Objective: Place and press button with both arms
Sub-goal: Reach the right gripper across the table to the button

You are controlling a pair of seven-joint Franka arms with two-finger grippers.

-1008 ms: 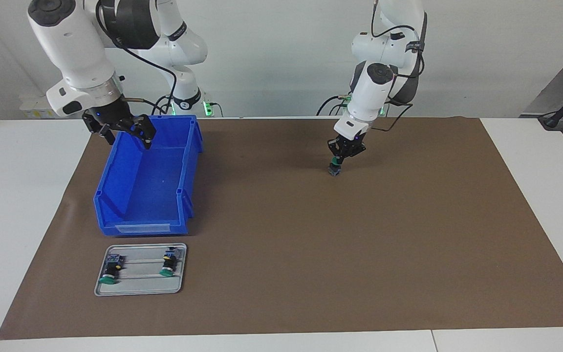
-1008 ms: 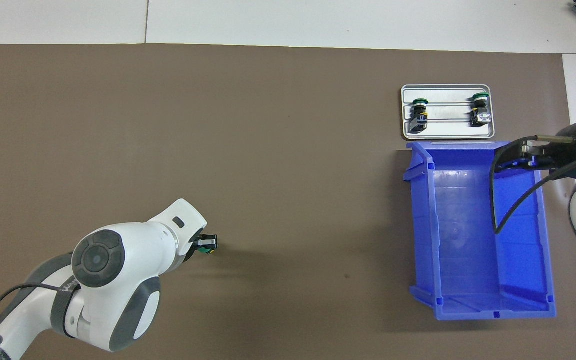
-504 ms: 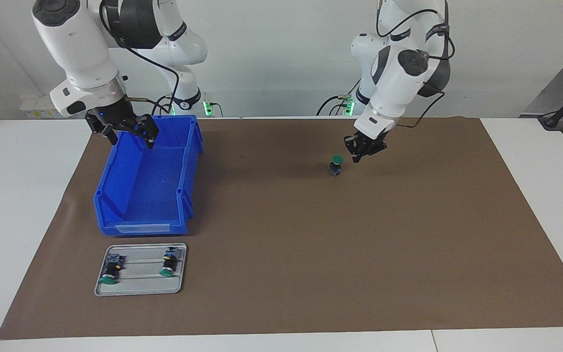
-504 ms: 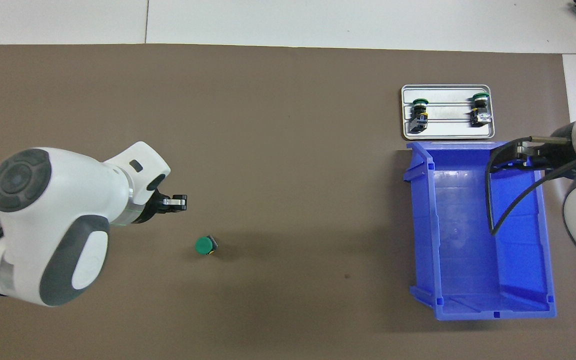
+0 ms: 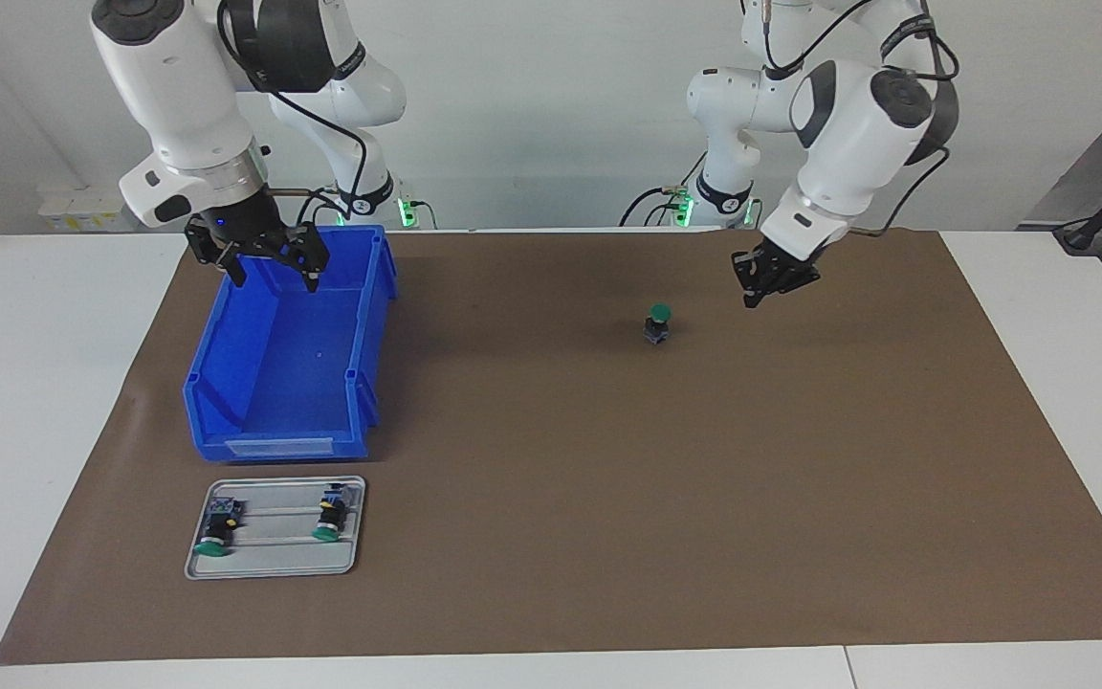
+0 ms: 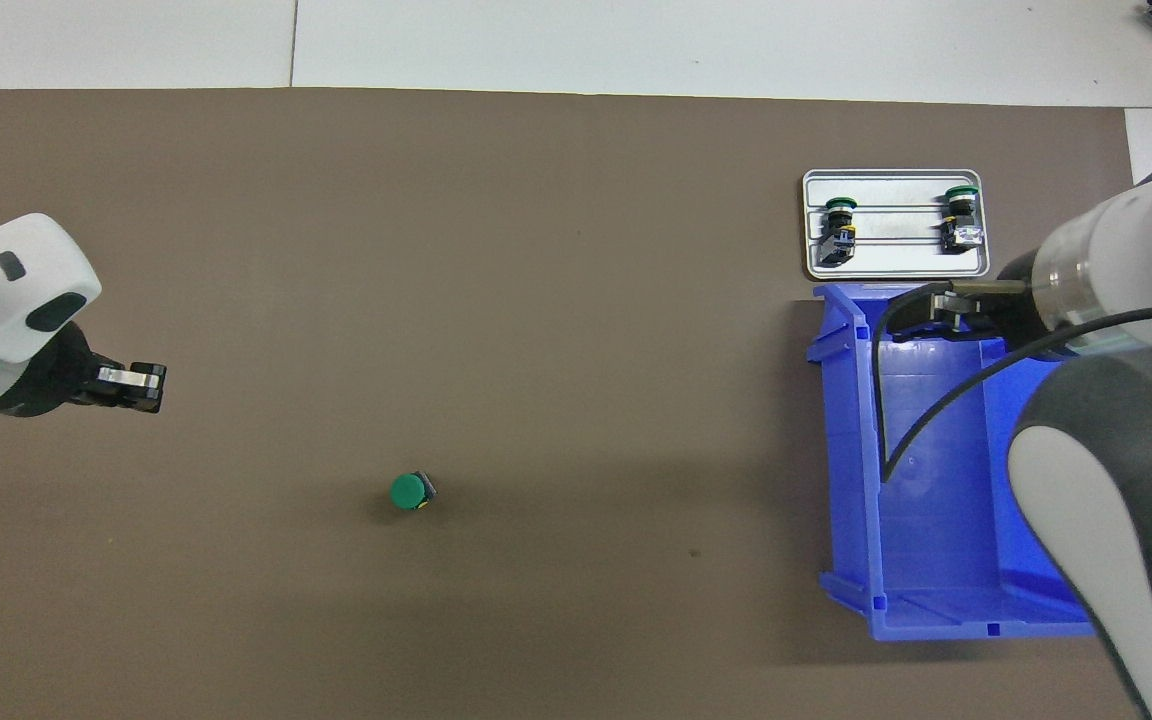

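On the brown mat point(image 5: 608, 498), toward the left arm's end and in the half nearer to the robots, the button point(image 5: 657, 323) stands upright, green cap on top, so its long axis is vertical. It is free, nothing touches it. In the overhead view I see the button point(image 6: 410, 491) as a green disc, w/ only a small dark corner of the body showing beside it.

The left gripper point(image 5: 767, 279) hangs over the mat beside the button, more toward the left arm's end of the table, w/ a clear gap between. Its fingertips are together, nothing is between them. In the overhead view the left gripper point(image 6: 134, 386) is well off from the button.

The right gripper point(image 5: 269, 256) is over the blue bin point(image 5: 226, 383), at the bin's end nearer to the grey tray, jaws spread apart and empty. In the facing view the right gripper point(image 6: 936, 312) shows over the bin's other end, but it is raised, so I trust the overhead view.

Farther from the robots than the bin lies the grey tray point(image 5: 274, 566) w/ two more buttons lying on their sides.

My judgement: pressing looks done, the right arm's turn at the button is next. The left arm is much nearer; it moves away from the button, and the right arm comes over. An off-centre push could tip the button, imo.
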